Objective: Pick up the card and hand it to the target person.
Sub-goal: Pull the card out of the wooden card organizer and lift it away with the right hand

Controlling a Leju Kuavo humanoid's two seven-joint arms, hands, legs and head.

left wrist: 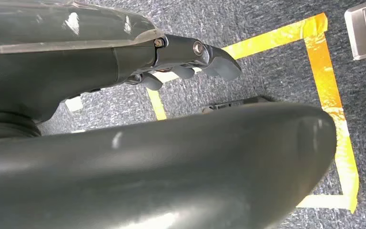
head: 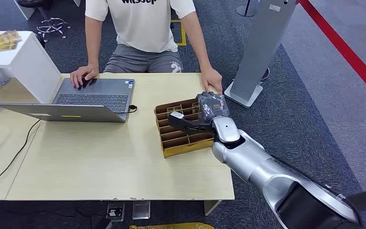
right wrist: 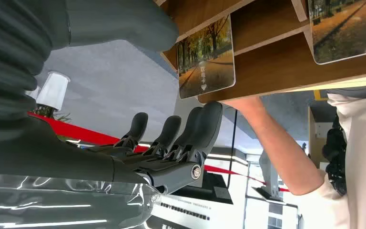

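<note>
A brown cardboard slotted tray [head: 183, 140] lies on the wooden table [head: 100, 162], and my right hand [head: 204, 114] hovers over its far right part. In the right wrist view a card with an autumn tree picture [right wrist: 206, 57] stands in a slot, between my thumb [right wrist: 124, 24] and my spread fingers [right wrist: 205, 124]; I see no grip on it. A second card [right wrist: 348, 28] stands in a neighbouring slot. The person in a white T-shirt [head: 143, 24] sits across the table, one hand [head: 212, 78] resting just beyond the tray. My left hand [left wrist: 190, 59] hangs over the carpet and holds nothing.
An open laptop [head: 93, 98] sits on the table's left half under the person's other hand [head: 82, 75]. A white box [head: 26, 59] stands at the far left, with a cable [head: 9, 160] trailing off the table. A grey floor stand [head: 259, 47] rises to the right of the table.
</note>
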